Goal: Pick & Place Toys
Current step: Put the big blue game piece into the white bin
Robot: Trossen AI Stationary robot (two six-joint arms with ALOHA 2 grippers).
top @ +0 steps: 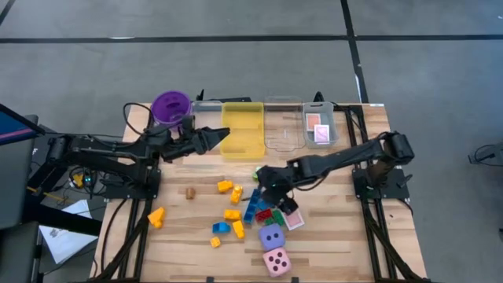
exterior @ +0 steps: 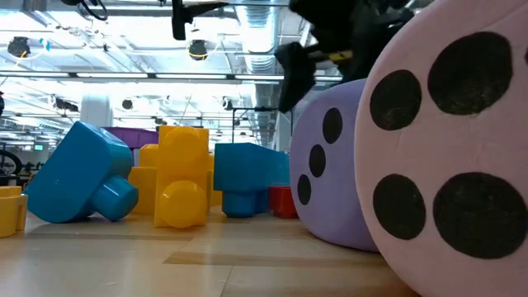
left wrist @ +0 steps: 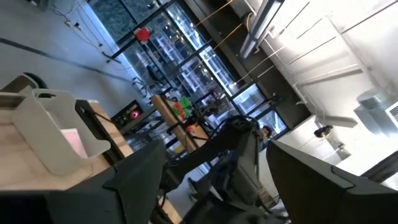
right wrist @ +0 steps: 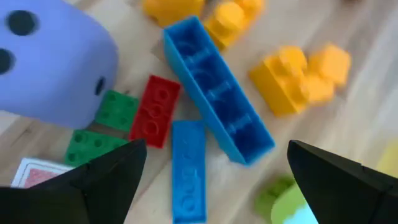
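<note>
Wooden table (top: 330,236) — right gripper (right wrist: 211,168) wide over bricks (right wrist: 217,112)

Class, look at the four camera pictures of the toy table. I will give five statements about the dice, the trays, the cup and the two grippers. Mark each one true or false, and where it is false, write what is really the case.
1. The pink die lies nearer the table's front edge than the purple die. True.
2. The right gripper is shut on a red brick. False: its fingers stand open above the long blue brick; the red brick lies untouched.
3. The purple cup stands at the back, left of the yellow tray. True.
4. The left gripper holds a playing card. False: it is open and holds nothing, at the yellow tray's left rim.
5. The clear tray at the back right is without cards. False: pink-backed cards lie inside.
</note>
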